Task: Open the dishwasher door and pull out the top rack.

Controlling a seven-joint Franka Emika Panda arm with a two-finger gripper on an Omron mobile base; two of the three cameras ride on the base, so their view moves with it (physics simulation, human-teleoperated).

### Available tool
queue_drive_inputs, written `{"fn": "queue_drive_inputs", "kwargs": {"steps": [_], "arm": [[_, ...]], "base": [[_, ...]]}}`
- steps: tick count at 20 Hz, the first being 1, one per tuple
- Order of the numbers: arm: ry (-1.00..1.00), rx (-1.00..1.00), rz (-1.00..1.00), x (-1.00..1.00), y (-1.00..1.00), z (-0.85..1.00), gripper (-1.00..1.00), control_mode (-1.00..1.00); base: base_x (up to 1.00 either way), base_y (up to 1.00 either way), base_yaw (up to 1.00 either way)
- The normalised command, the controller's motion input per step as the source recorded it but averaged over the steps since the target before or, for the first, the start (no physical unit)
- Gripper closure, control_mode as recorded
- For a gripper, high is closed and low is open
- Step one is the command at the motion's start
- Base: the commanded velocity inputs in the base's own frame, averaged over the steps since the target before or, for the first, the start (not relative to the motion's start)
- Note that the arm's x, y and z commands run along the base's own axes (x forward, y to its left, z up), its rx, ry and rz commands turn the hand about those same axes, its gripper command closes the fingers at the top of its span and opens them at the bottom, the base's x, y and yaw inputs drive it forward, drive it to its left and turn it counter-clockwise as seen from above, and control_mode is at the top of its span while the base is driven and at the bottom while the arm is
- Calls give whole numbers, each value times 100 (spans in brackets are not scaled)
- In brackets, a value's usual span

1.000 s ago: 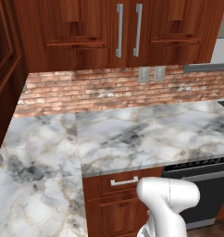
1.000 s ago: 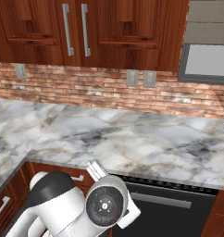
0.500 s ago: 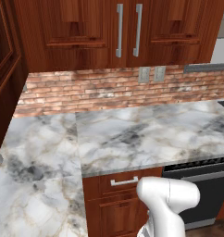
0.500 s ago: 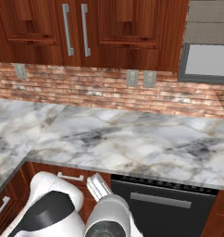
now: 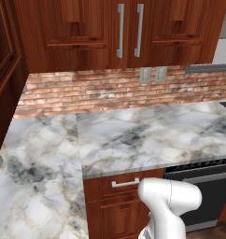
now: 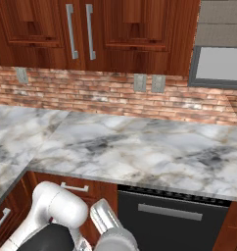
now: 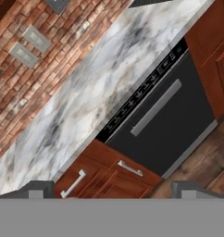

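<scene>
- The dishwasher door is shut, flush under the marble worktop, with a wooden drawer front directly beside it on one side and a wooden cabinet panel on the other.
- The bar handle is a long grey bar across the upper part of the door, just below the dark vented strip along the door's top edge. In both base views its long axis runs level, parallel to the worktop edge.
- In the hand view the whole scene is rolled, so the handle runs on a diagonal from lower left to upper right. Judgement: the hand is turned relative to the bar.
- The gripper is spread wide and holds nothing; its two dark fingertips rise at the bottom of the hand view.
- Key relation: the handle lies ahead of the gripper and well apart from it, offset towards the right of the hand view. No contact with the door.
- The top rack is hidden behind the shut door; its position cannot be told.
- Judgement: the task is at the approach stage. The coming move calls for closing the gap to the bar and squaring the jaws across its long axis before gripping.
- Risk, as a judgement: the small silver handle on the neighbouring drawer lies nearer the gripper and could be taken by mistake.
</scene>
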Motion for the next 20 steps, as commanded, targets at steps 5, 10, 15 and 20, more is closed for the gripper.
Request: {"fn": "queue_drive_inputs", "kwargs": {"steps": [5,10,15,20], "arm": [[-3,1,-4,-30,-7,-3,-100,-100],[-1,4,-4,-30,-12,-7,-100,-100],[-1,6,-3,-28,-14,-4,-100,-100],[-1,6,-2,-26,-13,-3,-100,-100]], "base": [[0,0,0],[0,0,0],[0,0,0],[0,0,0]]}}
